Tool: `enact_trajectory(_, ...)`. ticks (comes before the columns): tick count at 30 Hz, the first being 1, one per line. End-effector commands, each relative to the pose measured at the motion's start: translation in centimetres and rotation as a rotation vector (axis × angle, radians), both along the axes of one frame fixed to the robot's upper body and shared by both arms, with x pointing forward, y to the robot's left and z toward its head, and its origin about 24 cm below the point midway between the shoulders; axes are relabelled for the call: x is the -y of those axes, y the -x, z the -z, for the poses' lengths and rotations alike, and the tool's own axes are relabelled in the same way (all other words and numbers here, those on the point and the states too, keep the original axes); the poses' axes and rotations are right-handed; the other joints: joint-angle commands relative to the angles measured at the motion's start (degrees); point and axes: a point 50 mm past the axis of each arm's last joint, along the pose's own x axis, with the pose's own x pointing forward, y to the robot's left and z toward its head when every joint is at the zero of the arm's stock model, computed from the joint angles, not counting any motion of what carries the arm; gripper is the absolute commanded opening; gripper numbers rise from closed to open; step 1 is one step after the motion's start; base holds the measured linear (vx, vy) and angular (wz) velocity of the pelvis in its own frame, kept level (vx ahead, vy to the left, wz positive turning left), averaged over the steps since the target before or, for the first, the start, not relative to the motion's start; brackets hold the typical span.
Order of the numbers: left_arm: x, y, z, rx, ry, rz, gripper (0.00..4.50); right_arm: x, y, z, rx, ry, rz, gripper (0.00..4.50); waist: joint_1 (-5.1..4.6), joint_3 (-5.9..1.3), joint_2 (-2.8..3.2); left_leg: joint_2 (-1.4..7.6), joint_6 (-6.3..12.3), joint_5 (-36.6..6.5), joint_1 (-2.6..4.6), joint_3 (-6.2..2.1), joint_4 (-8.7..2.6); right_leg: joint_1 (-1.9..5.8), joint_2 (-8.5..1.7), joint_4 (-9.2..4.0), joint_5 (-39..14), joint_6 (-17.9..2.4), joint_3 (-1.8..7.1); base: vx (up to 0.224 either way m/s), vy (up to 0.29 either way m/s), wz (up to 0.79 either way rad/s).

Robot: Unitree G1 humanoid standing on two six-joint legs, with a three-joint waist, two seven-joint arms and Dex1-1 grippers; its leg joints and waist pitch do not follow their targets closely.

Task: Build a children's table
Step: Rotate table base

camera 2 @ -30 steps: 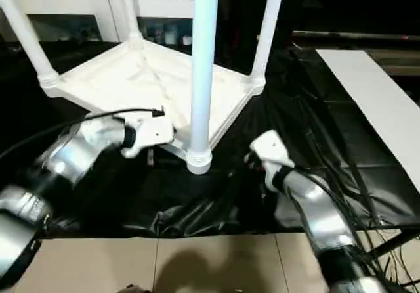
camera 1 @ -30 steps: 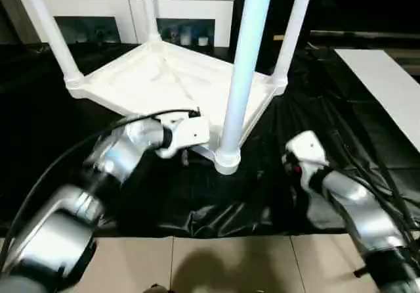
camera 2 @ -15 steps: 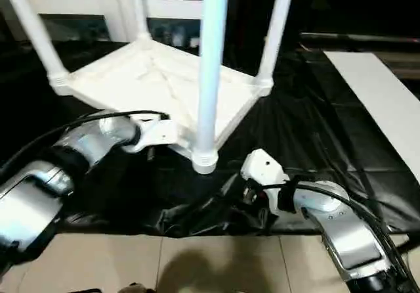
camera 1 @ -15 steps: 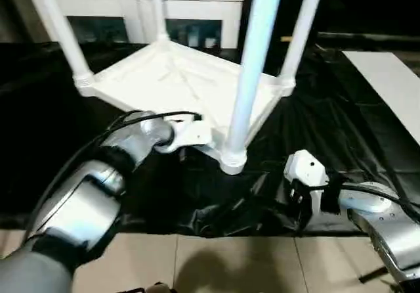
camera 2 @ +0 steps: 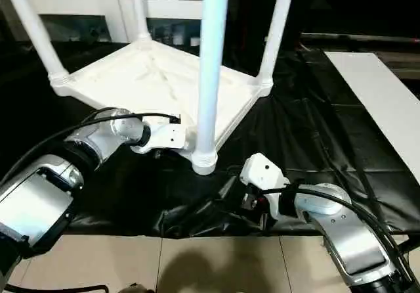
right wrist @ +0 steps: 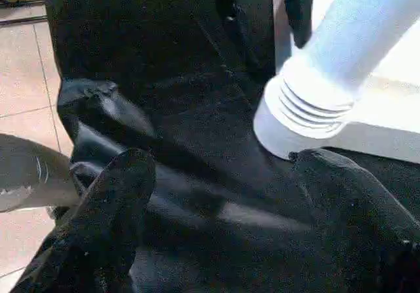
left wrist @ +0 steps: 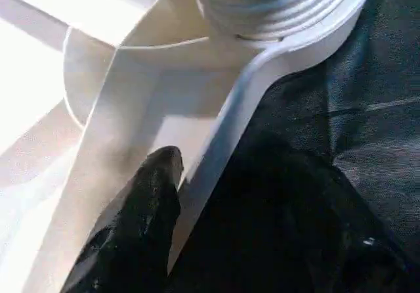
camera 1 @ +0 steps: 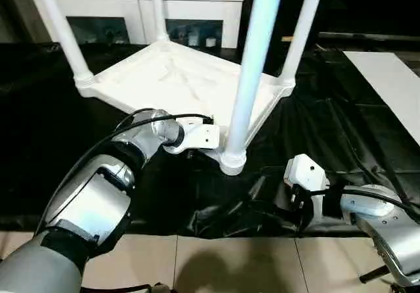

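The children's table lies upside down on the black cloth, its white tabletop (camera 1: 170, 76) ribbed side up. All of its white legs stand in the corner sockets. The nearest leg (camera 1: 252, 63) rises from the near corner socket (camera 1: 231, 160). My left gripper (camera 1: 210, 138) sits just left of that socket, closing on the tabletop's rim (left wrist: 216, 142). One black finger (left wrist: 144, 221) lies inside the rim and the other outside. My right gripper (right wrist: 223, 168) hovers open over the cloth, low and right of the socket (right wrist: 302, 119), holding nothing.
A white glass-door cabinet (camera 1: 131, 4) stands behind the work table. A white board (camera 1: 387, 83) lies at the right. The black cloth (camera 1: 223, 214) bunches at the front edge above the tiled floor (camera 1: 230, 267). Cables (camera 2: 367, 175) trail at the right.
My left gripper has lowered a little and started closing on the rim by the near corner socket. The right arm has moved toward the front edge and turned its gripper toward the socket.
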Motion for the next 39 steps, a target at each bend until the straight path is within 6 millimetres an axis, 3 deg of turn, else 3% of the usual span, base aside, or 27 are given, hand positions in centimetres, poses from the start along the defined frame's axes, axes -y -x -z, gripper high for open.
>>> enact_trajectory(1, -0.9, 0.9, 1.4, -0.149, -0.074, 0.015, 2.38, 0.1, 0.1, -0.2, -0.002, 0.013, -0.015, 3.76, 0.35, -3.77, -0.45, 1.05, 2.99, -11.58, 0.99, -0.48, -3.96, 3.14, -3.92, -4.16, -7.77, -13.65, 1.97, 0.0, 0.0, 0.0)
enact_trajectory(4, -1.6, 1.0, 1.1, -0.208, -0.139, 0.025, 2.04, 0.4, 0.0, -0.2, 0.004, 0.025, -0.01, 3.76, 0.33, -3.68, -0.37, 1.08, 3.1, -12.03, 1.04, -0.44, -4.0, 3.12, -4.0, -4.21, -8.44, -13.8, 2.0, 0.0, 0.0, 0.0)
enact_trajectory(5, -1.8, 1.0, 0.9, -0.223, -0.152, 0.027, 2.01, 0.5, -0.1, -0.2, 0.004, 0.028, -0.009, 3.76, 0.3, -3.68, -0.74, 1.1, 3.17, -12.28, 1.05, -0.41, -4.03, 3.14, -4.03, -4.26, -8.98, -13.77, 1.97, 0.0, 0.0, 0.0)
enact_trajectory(10, -1.8, 0.9, 0.6, -0.218, -0.158, 0.042, 1.7, 0.5, -0.1, -0.2, 0.006, 0.032, -0.01, 3.76, 0.36, -3.5, -0.63, 1.11, 3.03, -13.36, 1.15, -0.42, -4.11, 2.97, -4.12, -4.57, -12.69, -13.04, 1.96, 0.0, 0.0, 0.0)
enact_trajectory(20, -1.3, 0.4, 0.4, -0.187, -0.091, -0.063, 0.93, 0.4, -0.5, -0.1, 0.02, 0.035, 0.0, 3.76, 0.3, -3.53, -0.6, 1.05, 3.31, -12.63, 1.09, -0.34, -4.03, 2.94, -3.99, -4.52, -11.37, -13.43, 1.91, 0.0, 0.0, 0.0)
enact_trajectory(26, -0.8, 0.4, 1.3, -0.228, 0.025, -0.244, 0.71, 0.5, -0.5, 0.1, 0.02, 0.034, 0.013, 3.76, 0.31, -3.25, -0.71, 0.86, 3.34, -14.46, 1.14, -0.39, -4.19, 2.79, -4.15, -5.29, -19.31, -11.23, 1.68, 0.0, 0.0, 0.0)
enact_trajectory(29, -0.7, 0.2, 1.5, -0.205, 0.056, -0.309, 0.69, 0.5, -0.6, 0.2, 0.021, 0.038, 0.019, 3.76, 0.07, -2.94, -1.01, 0.67, 3.24, -16.51, 1.19, -0.51, -4.45, 2.75, -4.14, -5.78, -24.31, -9.59, 1.25, 0.0, 0.0, 0.0)
enact_trajectory(32, -0.9, 0.0, 1.5, -0.161, 0.055, -0.354, 0.67, 0.6, -0.7, 0.3, 0.021, 0.041, 0.025, 3.76, -0.2, -2.97, -0.9, 0.57, 3.02, -17.33, 0.92, -0.84, -4.75, 2.96, -4.24, -6.1, -27.39, -7.54, 0.94, 0.0, 0.0, 0.0)
enact_trajectory(34, -1.1, -0.2, 1.5, -0.129, 0.055, -0.383, 0.65, 0.7, -0.8, 0.4, 0.025, 0.051, 0.036, 3.76, -0.37, -2.85, -1.09, 0.34, 2.97, -18.2, 1.03, -0.84, -4.61, 2.63, -4.21, -6.6, -30.7, -5.9, 0.76, 0.0, 0.0, 0.0)
enact_trajectory(39, -1.2, -0.5, 1.3, -0.094, 0.062, -0.446, 0.46, 0.9, -1.0, 0.5, 0.03, 0.06, 0.06, 3.76, -0.76, -2.89, -1.2, 0.31, 3.17, -17.97, 1.16, -0.82, -4.56, 2.33, -4.05, -6.83, -30.29, -6.0, 0.68, 0.0, 0.0, 0.0)
